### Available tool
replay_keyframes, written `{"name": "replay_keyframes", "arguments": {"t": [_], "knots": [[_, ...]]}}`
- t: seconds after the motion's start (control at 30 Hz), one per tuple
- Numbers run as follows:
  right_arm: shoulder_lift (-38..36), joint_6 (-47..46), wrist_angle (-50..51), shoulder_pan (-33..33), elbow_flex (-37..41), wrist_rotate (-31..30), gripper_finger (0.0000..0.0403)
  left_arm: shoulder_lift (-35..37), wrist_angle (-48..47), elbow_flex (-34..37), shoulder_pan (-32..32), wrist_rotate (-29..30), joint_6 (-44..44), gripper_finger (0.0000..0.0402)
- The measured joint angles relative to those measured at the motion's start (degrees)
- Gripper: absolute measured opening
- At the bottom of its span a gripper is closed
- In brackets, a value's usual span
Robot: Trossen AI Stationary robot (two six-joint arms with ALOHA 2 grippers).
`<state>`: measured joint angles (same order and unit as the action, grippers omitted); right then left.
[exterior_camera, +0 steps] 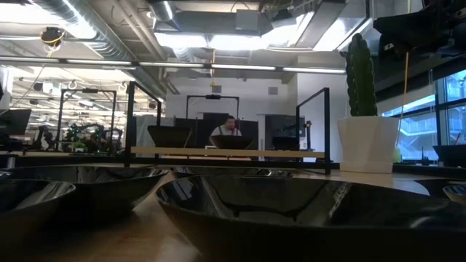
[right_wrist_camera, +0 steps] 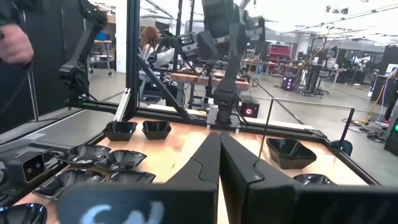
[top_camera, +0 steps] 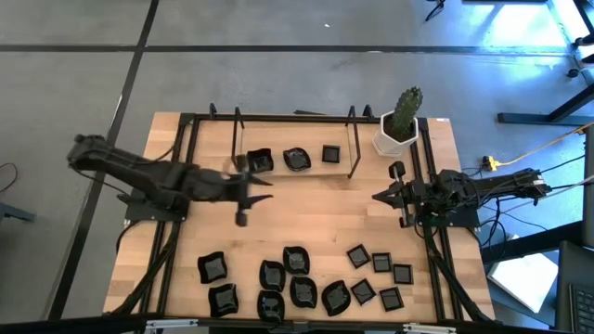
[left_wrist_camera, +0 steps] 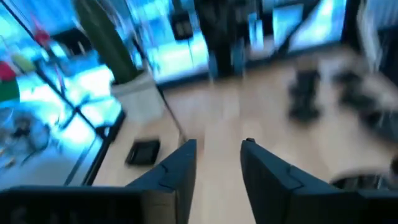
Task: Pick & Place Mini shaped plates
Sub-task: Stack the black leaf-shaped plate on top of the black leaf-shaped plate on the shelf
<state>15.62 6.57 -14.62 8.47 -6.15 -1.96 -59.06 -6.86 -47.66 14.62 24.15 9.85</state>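
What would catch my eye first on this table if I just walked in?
Probably the crowd of tiny glossy black plates scattered along the near edge of the wooden table, with three more lined up at the far side. Next, the green cactus in its white pot at the far right corner. The left pincer hovers open by that far row.

Two dark, jointed robot arms, the left arm [top_camera: 158, 173] and the right arm [top_camera: 483, 188], are matte black with cables trailing along their links. Each ends in flat, angular black fingers [right_wrist_camera: 202, 171], with white lettering on the right wrist housing [right_wrist_camera: 115, 213].
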Motion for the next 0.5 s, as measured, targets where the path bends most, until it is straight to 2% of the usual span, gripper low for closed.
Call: {"name": "replay_keyframes", "arguments": {"t": [0.07, 0.17, 0.27, 0.33, 0.5], "knots": [[0.0, 0.1, -0.1, 0.0, 0.0, 0.0, 0.0006, 5.2, 14.3, 10.1, 0.3, 0.2, -0.9, 0.0100], [0.0, 0.1, -0.2, 0.0, 0.0, -0.1, 0.0006, 9.3, 34.7, 23.6, 0.3, 3.2, -3.3, 0.0067], [0.0, 0.9, -0.3, 0.0, 0.0, -0.8, 0.0006, 11.2, 48.2, 33.3, 0.3, 4.4, -0.5, 0.0030], [0.0, 1.7, -0.3, 0.0, 0.0, -2.4, 0.0006, 12.1, 52.9, 37.4, 0.3, 4.9, 0.9, 0.0009], [0.0, 2.7, -0.1, 0.0, 0.0, -5.2, 0.0006, 15.2, 53.0, 41.0, 0.3, 7.5, 2.7, 0.0003]]}}
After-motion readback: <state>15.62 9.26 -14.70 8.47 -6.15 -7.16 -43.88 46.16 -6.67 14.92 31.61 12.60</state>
